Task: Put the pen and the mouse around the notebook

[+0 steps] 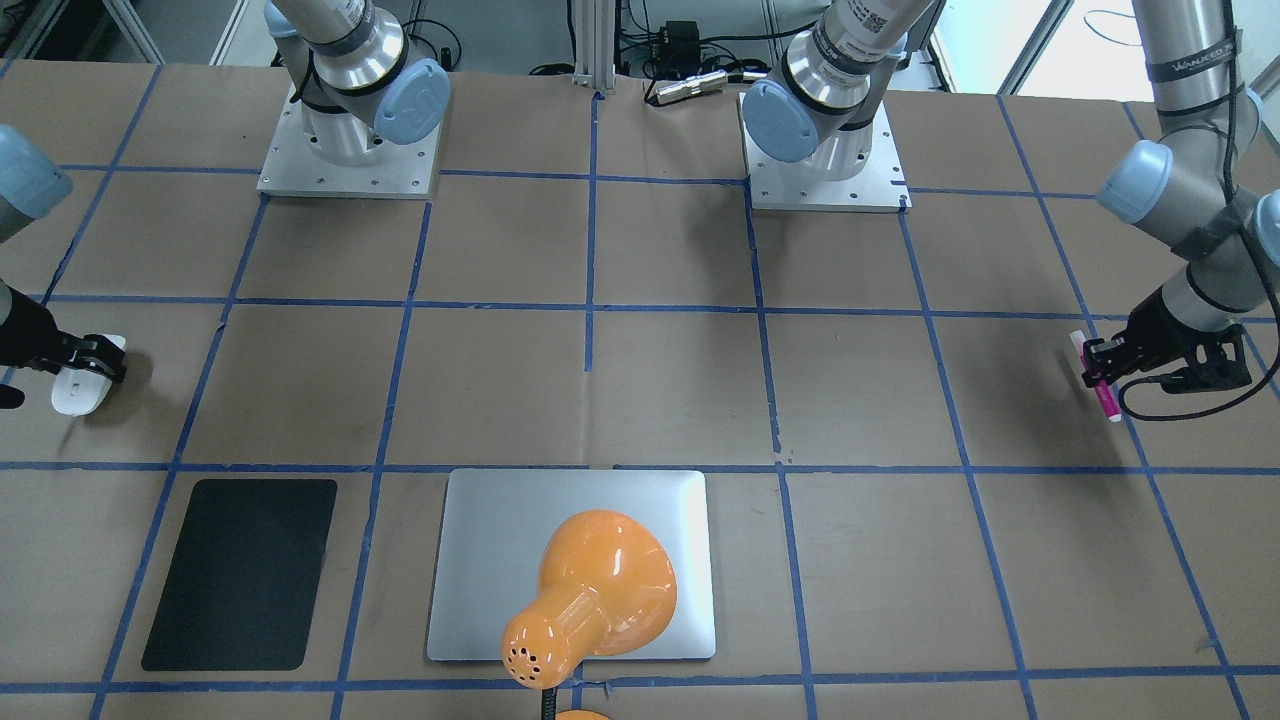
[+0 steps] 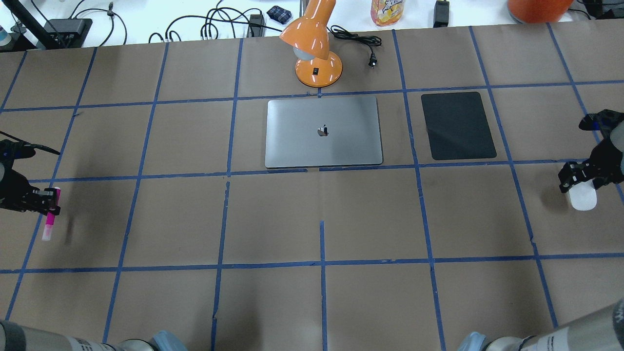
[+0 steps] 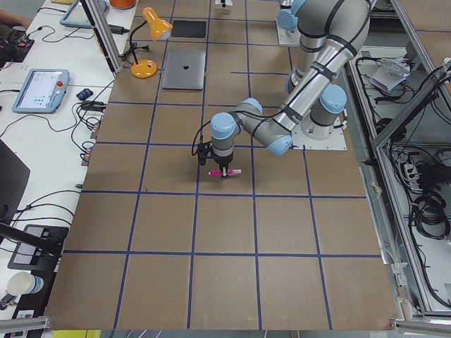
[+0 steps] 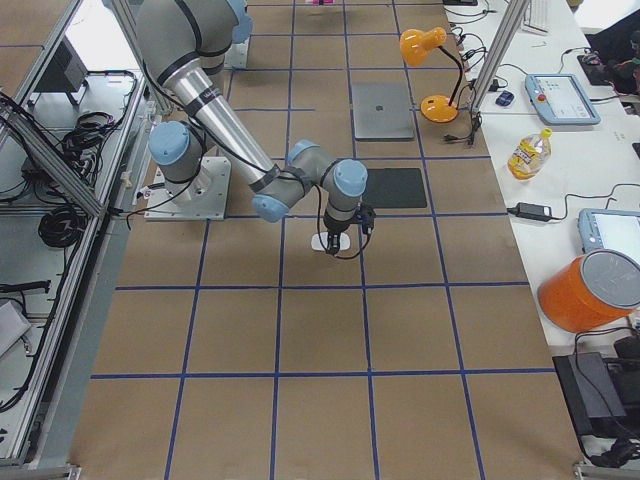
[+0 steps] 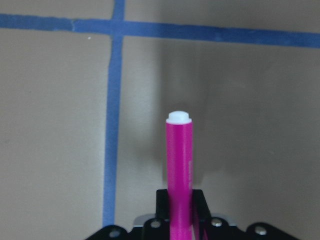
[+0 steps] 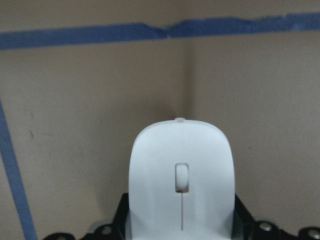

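Overhead exterior: notebook (image 2: 302, 141) lies centre, well apart from my grippers.
Left gripper (image 2: 50, 204): clamped on the pen (image 2: 49, 224), far left.
Right gripper (image 2: 579, 179): pinching the mouse (image 2: 583, 200), far right.
Right wrist-mounted: scroll wheel (image 6: 182, 178) shows only here.

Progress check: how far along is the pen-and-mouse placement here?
Done: both items are grasped. In hand: the left gripper holds the pen far out on its side, the right gripper holds the mouse far out on the other. Left: setting both down; the notebook has neither beside it.

Orange desk lamp (image 2: 306, 36) and black mat (image 2: 457, 125) sit on the taped table (image 2: 170, 219).
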